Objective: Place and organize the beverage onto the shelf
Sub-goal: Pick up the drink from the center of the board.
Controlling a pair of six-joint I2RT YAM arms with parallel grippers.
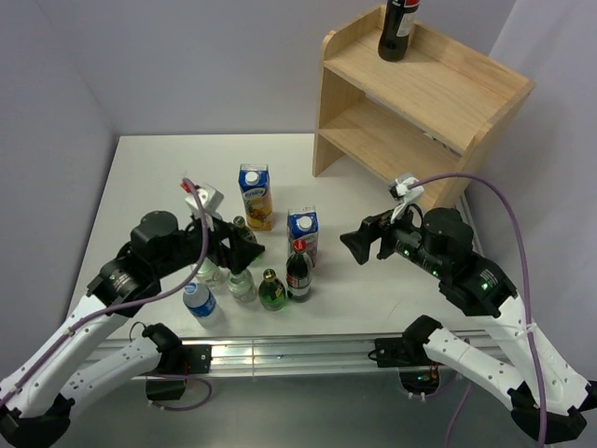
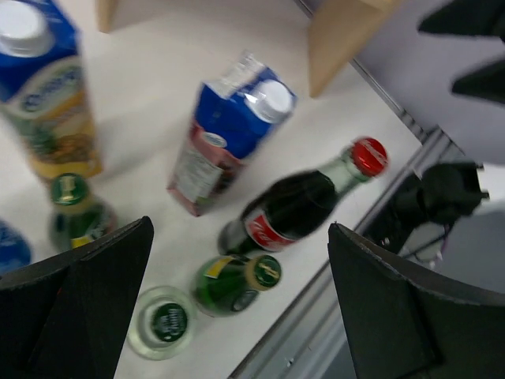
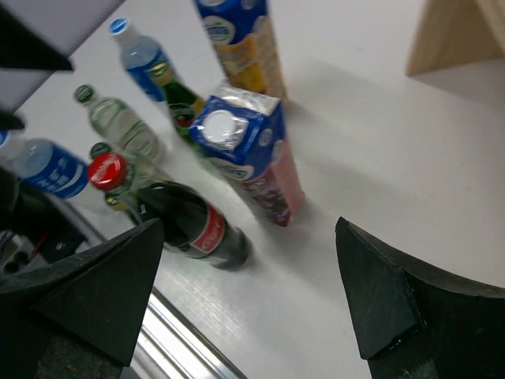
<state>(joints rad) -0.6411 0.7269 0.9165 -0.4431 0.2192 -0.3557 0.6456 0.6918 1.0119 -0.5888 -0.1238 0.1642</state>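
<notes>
Entry: shelf stocking, early stage. One cola bottle (image 1: 396, 28) stands on the top tier of the shelf (image 1: 448, 84), toward the left. The remaining beverage stock is clustered near centre on the table (image 1: 149, 187): orange carton (image 1: 255, 196), pink carton (image 1: 302, 231), second cola bottle (image 1: 298, 273), green and clear bottles. Step in hand, by judgement: selecting the next pick. Right gripper (image 3: 248, 227): fingers wide apart, empty, arm raised, aimed left at the pink carton. Left gripper (image 2: 241, 229): fingers wide apart, empty, hovering above the cluster. Next move calls for a square grasp that spares the neighbours.
</notes>
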